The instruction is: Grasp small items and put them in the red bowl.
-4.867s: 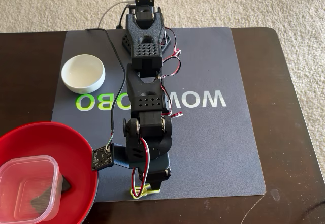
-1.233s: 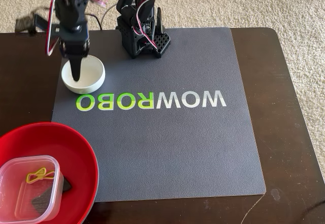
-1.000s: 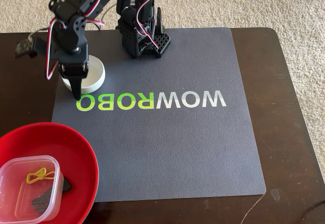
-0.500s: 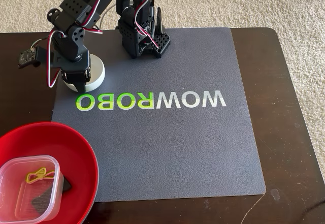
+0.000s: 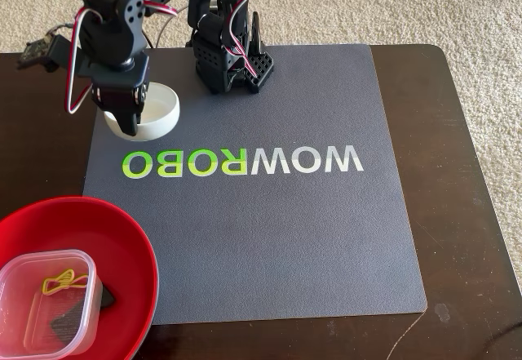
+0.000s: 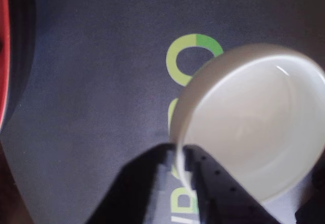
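My gripper (image 5: pixel 129 123) is shut on the near rim of the small white bowl (image 5: pixel 161 107) at the mat's far left. In the wrist view the gripper (image 6: pixel 181 159) pinches that rim, and the white bowl (image 6: pixel 254 127) hangs tilted above the mat. The large red bowl (image 5: pixel 122 229) sits at the near left corner; its edge shows as the red bowl (image 6: pixel 3 56) in the wrist view. Inside it lie a clear square tub (image 5: pixel 24 295) holding a yellow-green looped band (image 5: pixel 61 280), and a small black block (image 5: pixel 107 296) beside the tub.
A grey mat (image 5: pixel 326 237) with "WOWROBO" lettering covers most of the dark wooden table (image 5: pixel 465 213). The arm's base (image 5: pixel 228 58) stands at the mat's far edge. Beige carpet lies beyond the table.
The gripper dropped onto the white bowl's near rim and closed on it. The bowl has since risen, tilted and shifted slightly right. The band went from the gripper into the tub.
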Controlling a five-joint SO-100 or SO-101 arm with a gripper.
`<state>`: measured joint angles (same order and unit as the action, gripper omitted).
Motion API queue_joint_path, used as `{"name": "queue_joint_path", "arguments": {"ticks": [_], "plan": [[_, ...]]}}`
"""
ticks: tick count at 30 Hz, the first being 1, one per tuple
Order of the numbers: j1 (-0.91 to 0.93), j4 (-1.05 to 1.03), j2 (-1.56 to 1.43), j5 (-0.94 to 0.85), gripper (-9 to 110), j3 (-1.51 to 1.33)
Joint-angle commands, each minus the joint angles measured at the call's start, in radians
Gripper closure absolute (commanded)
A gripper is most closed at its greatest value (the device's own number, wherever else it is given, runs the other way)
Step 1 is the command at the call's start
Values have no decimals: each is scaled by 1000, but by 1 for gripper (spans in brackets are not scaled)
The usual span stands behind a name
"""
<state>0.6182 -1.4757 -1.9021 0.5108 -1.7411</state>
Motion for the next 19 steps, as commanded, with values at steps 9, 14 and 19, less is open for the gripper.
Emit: {"name": "queue_joint_path", "arguments": {"ticks": [9,14,19], "plan": [[-55,-117,268,-147,102,439],[-29,-126,357,-9,93,291],[-35,103,190,87,88,-115]]}}
